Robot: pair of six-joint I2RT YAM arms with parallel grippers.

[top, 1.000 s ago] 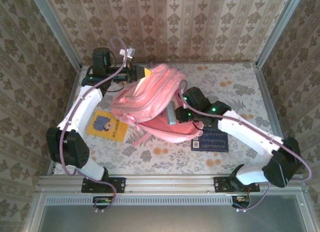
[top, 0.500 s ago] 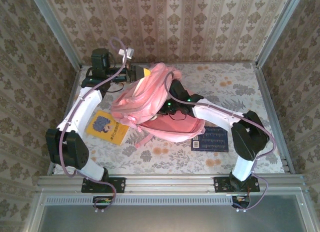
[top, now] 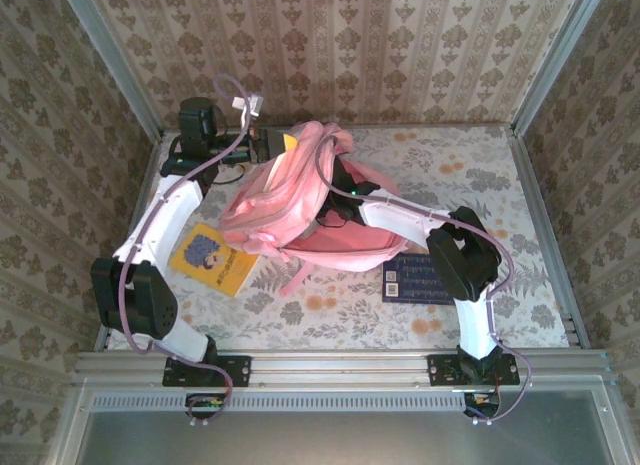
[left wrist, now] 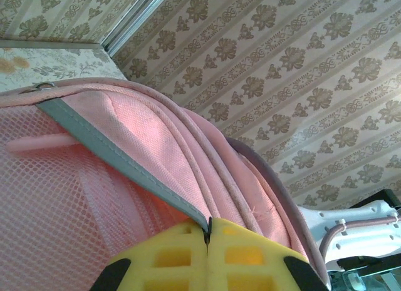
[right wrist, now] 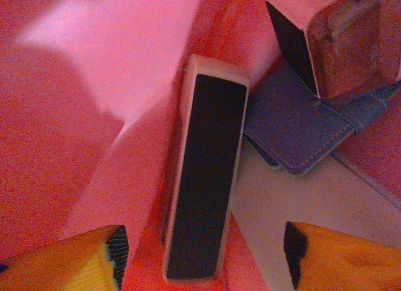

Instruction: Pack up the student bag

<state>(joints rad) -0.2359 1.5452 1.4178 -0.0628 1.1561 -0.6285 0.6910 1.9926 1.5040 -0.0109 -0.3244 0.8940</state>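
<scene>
**Left gripper clamped on the bag, right gripper open inside it**

Top view: the bag (top: pixel 290 200) sits in the middle of the table (top: pixel 480 165), slumped and partly raised at its far end. The left gripper (top: pixel 283 145) is at that far upper edge, touching the fabric. The right arm (top: pixel 400 213) reaches across into the bag's mouth, with its wrist sunk among the pink folds. A yellow book (top: pixel 212 257) lies flat on the table just left of the bag. A dark book (top: pixel 418 278) lies flat near the bag's right side, partly under the right arm.

Left wrist view: the left gripper (left wrist: pixel 208 236) is pinched tight on the bag's (left wrist: pixel 150 147) rim. A grey edge strip runs down into the seam where the yellow fingers (left wrist: pixel 169 256) meet. Pink mesh lies to the left of the strip.

Right wrist view: inside the bag, the right gripper (right wrist: pixel 202 260) is spread wide and grips nothing. A long black-faced block (right wrist: pixel 203 178) lies on the lining, its near end between the fingers (right wrist: pixel 81 263) and clear of both. A blue stitched flap (right wrist: pixel 294 131) lies just to its right, and a box (right wrist: pixel 338 40) stands beyond the flap.
</scene>
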